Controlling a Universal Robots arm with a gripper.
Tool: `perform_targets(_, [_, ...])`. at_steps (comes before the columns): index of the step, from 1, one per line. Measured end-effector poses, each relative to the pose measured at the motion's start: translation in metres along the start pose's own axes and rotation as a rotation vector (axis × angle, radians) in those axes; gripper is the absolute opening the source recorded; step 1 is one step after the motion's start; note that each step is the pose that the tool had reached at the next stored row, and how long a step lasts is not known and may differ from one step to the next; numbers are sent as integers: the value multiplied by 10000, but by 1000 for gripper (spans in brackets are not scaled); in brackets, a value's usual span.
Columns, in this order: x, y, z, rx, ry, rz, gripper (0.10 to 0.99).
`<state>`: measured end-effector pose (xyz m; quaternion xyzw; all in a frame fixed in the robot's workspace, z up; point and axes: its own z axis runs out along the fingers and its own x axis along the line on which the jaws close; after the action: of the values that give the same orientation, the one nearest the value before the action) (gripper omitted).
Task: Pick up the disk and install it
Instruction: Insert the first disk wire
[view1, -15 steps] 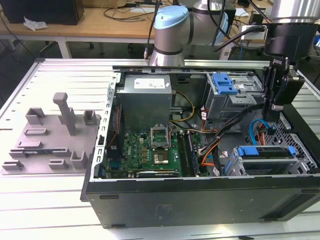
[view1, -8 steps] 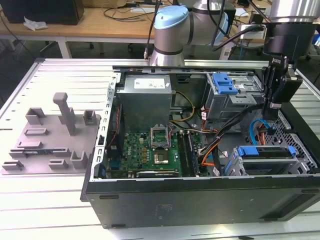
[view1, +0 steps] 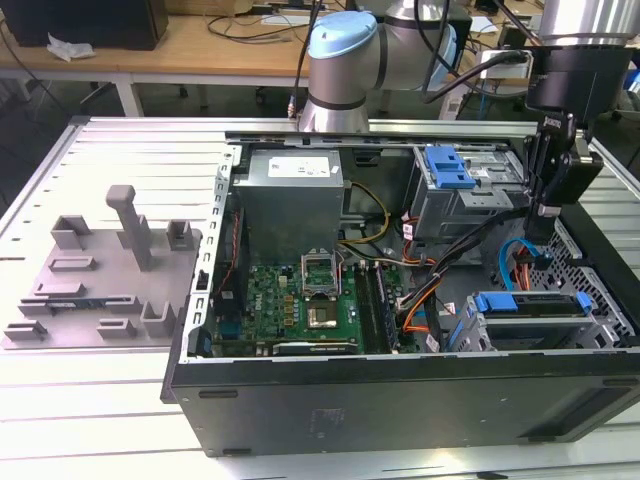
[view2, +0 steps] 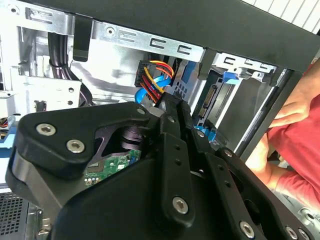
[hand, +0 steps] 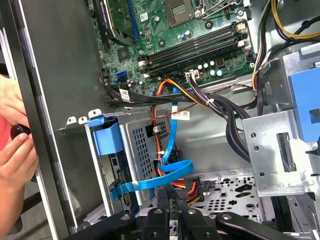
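The disk (view1: 530, 304) lies flat in the drive cage at the front right corner of the open computer case (view1: 400, 390), and its blue carrier bracket shows. The bracket's blue end (hand: 106, 137) shows in the first wrist view. My gripper (view1: 540, 232) hangs above the case's right side, behind the cage, apart from the disk. Its black fingers (hand: 166, 200) are nearly shut with something thin between them. In the first wrist view the tips sit just by a black connector with red, yellow and black wires (hand: 189, 189) and a flat blue cable (hand: 165, 176).
A grey moulded tray (view1: 100, 270) with upright posts lies on the table at the exterior view's left. A blue latch piece (view1: 447, 166) sits on the upper bay. A person's hand (hand: 12, 150) rests at the case wall, with a red sleeve (view2: 295, 145) close by.
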<state>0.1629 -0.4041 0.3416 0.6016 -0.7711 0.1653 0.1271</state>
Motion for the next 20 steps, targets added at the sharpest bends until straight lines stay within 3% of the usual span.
perform_targets(4, [17, -5, -10, 0, -3, -1, 165])
perform_targets(6, [70, -28, -79, -10, -42, -1, 165])
perform_targets(8, [132, -60, -75, -20, -78, 1, 165])
perform_targets(11, [273, -108, -10, -87, -346, 1, 165])
perform_targets(15, [389, -137, 44, -152, -603, 2, 165])
perform_targets(17, [438, -149, 67, -168, -666, 2, 165])
perform_targets(20, [537, -161, 111, -205, -828, 3, 165])
